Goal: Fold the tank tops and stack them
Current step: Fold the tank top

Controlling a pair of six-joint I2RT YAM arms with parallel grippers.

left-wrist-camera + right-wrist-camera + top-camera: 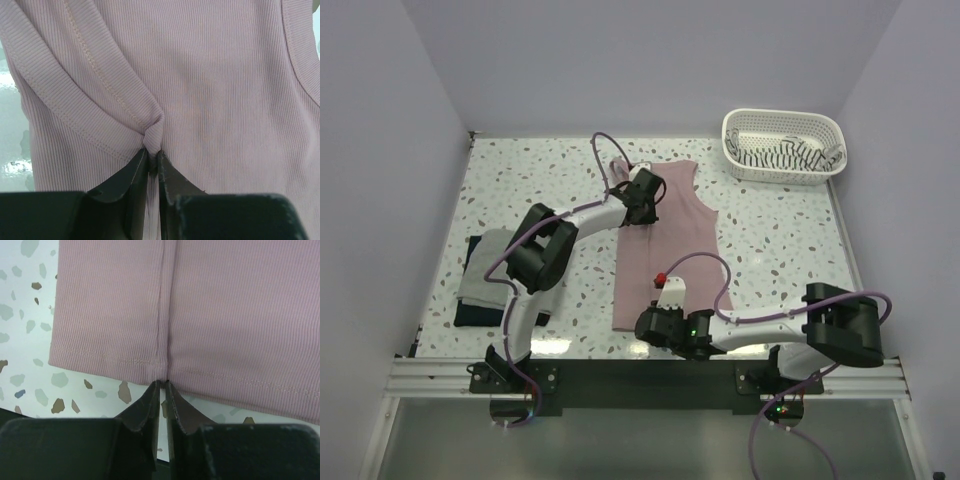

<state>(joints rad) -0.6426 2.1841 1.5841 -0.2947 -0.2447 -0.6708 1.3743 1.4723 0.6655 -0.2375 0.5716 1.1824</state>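
**Pink top.** The pink top (682, 225) lies flat in the middle of the counter (780, 240), neck toward the far edge and hem toward the arms. Its left edge runs straight, and the left wrist view shows an armhole edge doubled over the body. This suggests that a lengthwise fold of the left side is in hand. The fold is not finished, and the top is not yet on the stack.

**Grippers.**
- The left gripper (152, 154) is clenched on a bunched pinch of pink cloth near the armhole. Cloth shows between its jaws.
- The right gripper (162, 385) sits at the hem, where a crease runs up the cloth. Its jaws stand a slit apart. Whether the hem is nipped between them cannot be told.

**Done.** At the left of the counter, well apart from the pink top, the grey top (490, 262) lies folded on the navy top (478, 312). By appearance, these two items are complete.

**Left to do.**
1. Finish folding the pink top and place it on the stack.
2. Take the striped top (782, 155) from the basket (782, 113) at the far right corner, where it lies crumpled, then fold and stack it.

**Progress.** Judged from this layout, the task is about half done.
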